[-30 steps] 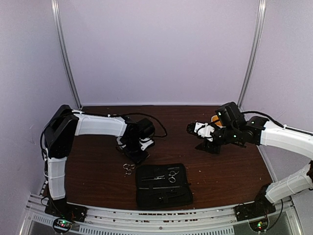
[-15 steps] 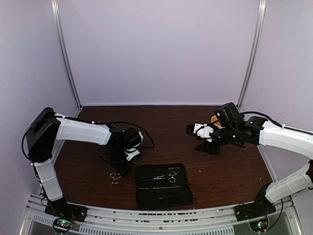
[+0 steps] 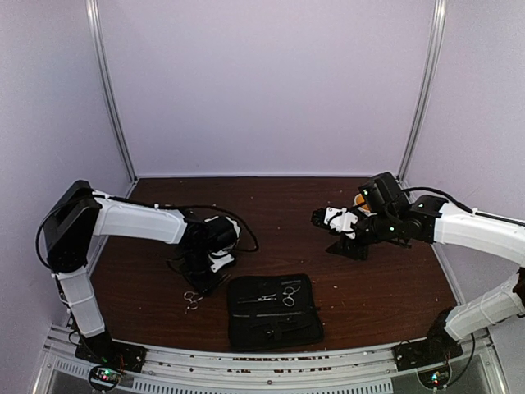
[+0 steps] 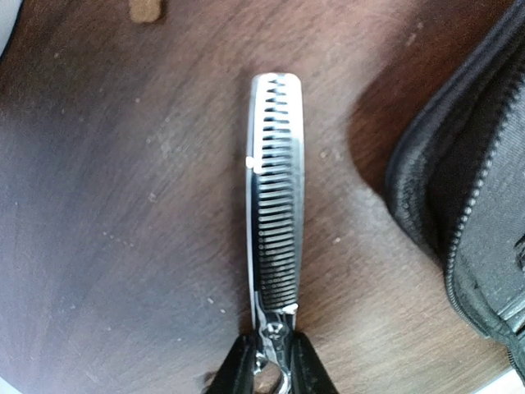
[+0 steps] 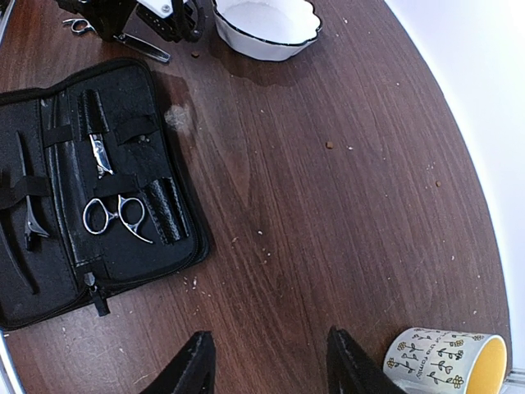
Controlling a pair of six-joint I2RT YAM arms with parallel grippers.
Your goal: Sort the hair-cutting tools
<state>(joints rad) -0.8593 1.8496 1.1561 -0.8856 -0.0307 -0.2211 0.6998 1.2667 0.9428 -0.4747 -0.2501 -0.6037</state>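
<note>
Left fingers (image 4: 236, 371) astride scissors (image 4: 276, 222), brown tabletop (image 4: 123, 205)

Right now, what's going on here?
The left claw is down at the table, pinching a pair of thinning scissors at the pivot. They lie flat on the wood just beside the open black case. The case already holds the other scissors and a dark hair clip. The right claw hangs open and empty over the table's right side, near a flowered mug.
</note>
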